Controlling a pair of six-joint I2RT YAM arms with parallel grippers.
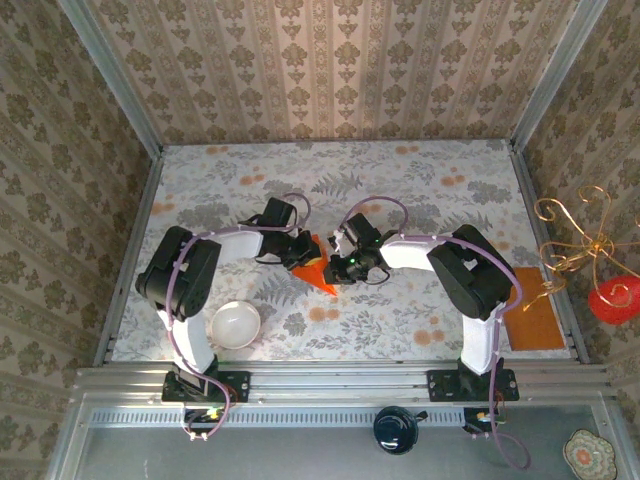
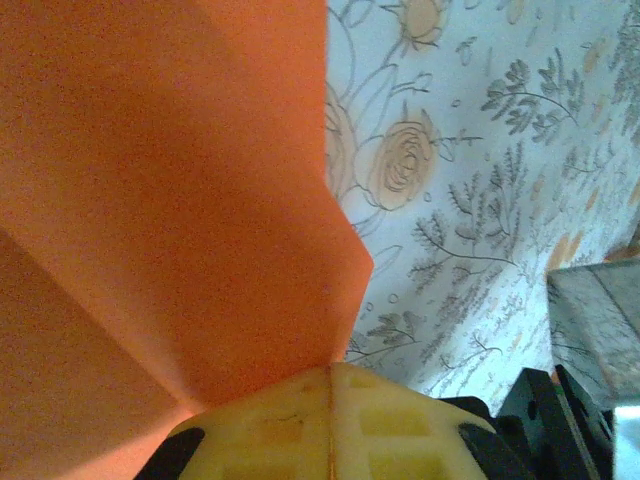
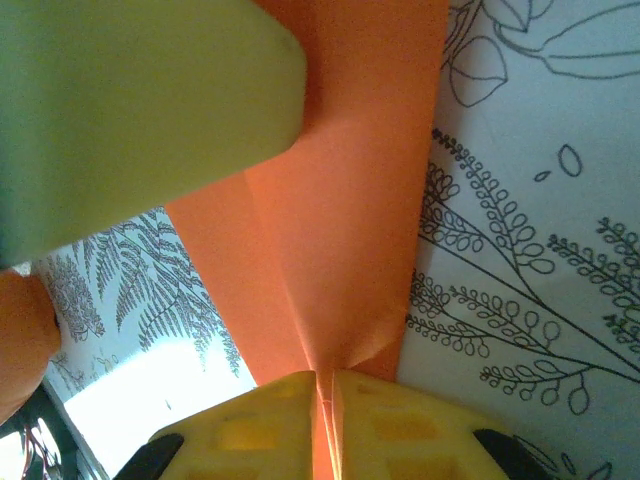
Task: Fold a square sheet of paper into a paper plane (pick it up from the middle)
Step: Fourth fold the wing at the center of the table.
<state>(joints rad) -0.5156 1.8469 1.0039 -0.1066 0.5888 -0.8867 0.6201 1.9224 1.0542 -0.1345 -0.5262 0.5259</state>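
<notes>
The sheet of paper [image 2: 150, 200] was thin orange stock with a matt, faintly grainy finish and sharp creases. The fingers [image 2: 270, 430] of the left gripper [image 2: 330, 380] and those of the right gripper [image 3: 322, 385] were pale yellow moulded plastic, smooth and matt. The surface [image 1: 450, 220] carried a matt floral-printed covering, the bowl [image 1: 236, 325] was glossy white, and the frame rail [image 1: 340, 377] was bare satin metal.

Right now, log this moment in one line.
orange paper: creased | left gripper: shut, empty | right gripper: shut on it

Damask-patterned walls [image 1: 330, 70] box in three sides, and a pale floral worktop [image 1: 450, 220] sits bright under even light.
</notes>
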